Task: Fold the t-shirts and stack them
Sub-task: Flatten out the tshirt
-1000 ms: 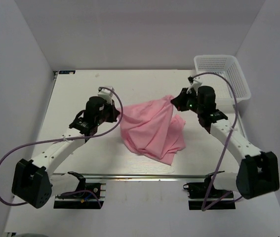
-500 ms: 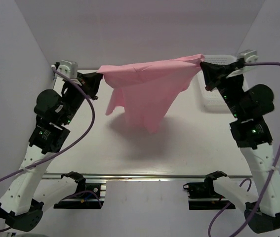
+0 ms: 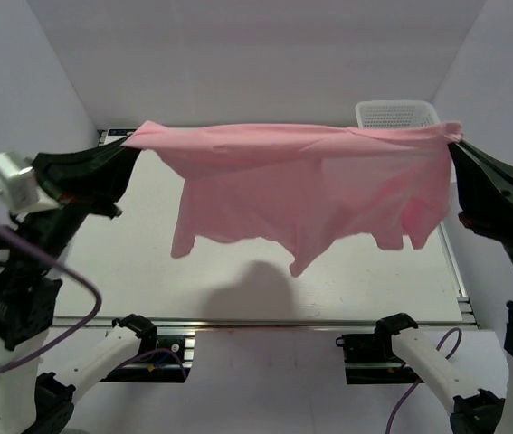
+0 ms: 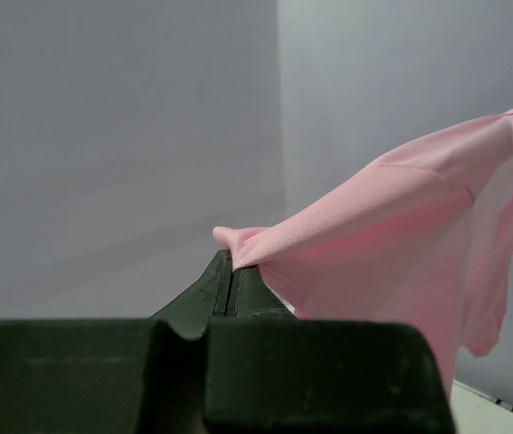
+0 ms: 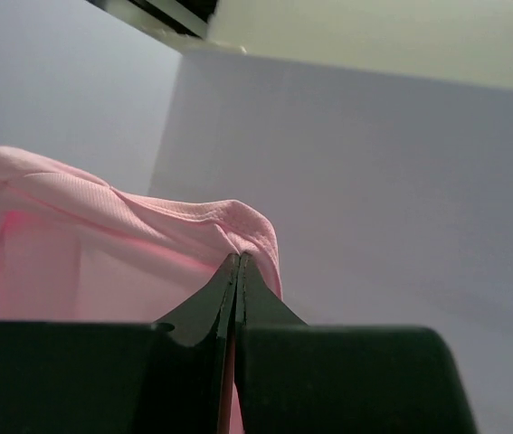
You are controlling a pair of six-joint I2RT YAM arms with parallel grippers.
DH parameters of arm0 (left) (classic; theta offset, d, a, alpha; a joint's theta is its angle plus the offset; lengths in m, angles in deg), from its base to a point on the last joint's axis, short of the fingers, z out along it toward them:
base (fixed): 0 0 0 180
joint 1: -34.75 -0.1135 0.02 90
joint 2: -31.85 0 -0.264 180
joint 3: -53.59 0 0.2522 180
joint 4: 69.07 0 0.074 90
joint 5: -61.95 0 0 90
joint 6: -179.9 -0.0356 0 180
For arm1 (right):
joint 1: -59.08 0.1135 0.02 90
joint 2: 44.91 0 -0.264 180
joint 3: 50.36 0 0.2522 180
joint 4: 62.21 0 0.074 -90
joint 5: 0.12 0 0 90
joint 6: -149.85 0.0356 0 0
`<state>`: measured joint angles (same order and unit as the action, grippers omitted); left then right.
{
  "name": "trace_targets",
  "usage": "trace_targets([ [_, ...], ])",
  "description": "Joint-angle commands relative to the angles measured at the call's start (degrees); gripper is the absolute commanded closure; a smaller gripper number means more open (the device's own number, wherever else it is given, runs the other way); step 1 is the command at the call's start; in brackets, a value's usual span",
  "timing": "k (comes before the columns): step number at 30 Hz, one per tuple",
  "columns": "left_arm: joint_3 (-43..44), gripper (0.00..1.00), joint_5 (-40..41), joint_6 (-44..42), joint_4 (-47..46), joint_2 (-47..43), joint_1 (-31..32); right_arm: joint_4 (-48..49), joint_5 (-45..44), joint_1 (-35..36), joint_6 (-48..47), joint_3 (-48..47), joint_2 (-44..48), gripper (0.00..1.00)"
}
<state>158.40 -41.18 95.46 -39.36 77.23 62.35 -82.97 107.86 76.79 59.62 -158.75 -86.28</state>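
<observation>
The light-pink t-shirt hangs spread wide in the air above the table, stretched between both grippers, its lower edge hanging free. My left gripper is shut on the shirt's left top corner. My right gripper is shut on its right top corner. In the left wrist view the shut gripper pinches a fold of the t-shirt. In the right wrist view the shut gripper pinches the t-shirt at its hem.
A white mesh basket stands at the back right corner of the white table, partly hidden behind the shirt. The shirt's shadow falls on the table near the front. White walls close in on both sides.
Both arms have risen and swung outward. The shirt went from a heap on the table to hanging, and is now pulled out wide and taut along its top edge.
</observation>
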Motion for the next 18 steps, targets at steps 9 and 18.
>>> trace_targets([
  [9,6.70,1.00,-3.23,-0.90,5.50,-2.23,-0.70,1.55,0.66,-0.75,-1.53,-1.79,6.03,1.00],
  [18,-13.38,1.00,16.16,2.17,-0.62,10.15,-0.17,10.33,-9.95,-0.58,4.35,22.98,-1.60,1.00],
])
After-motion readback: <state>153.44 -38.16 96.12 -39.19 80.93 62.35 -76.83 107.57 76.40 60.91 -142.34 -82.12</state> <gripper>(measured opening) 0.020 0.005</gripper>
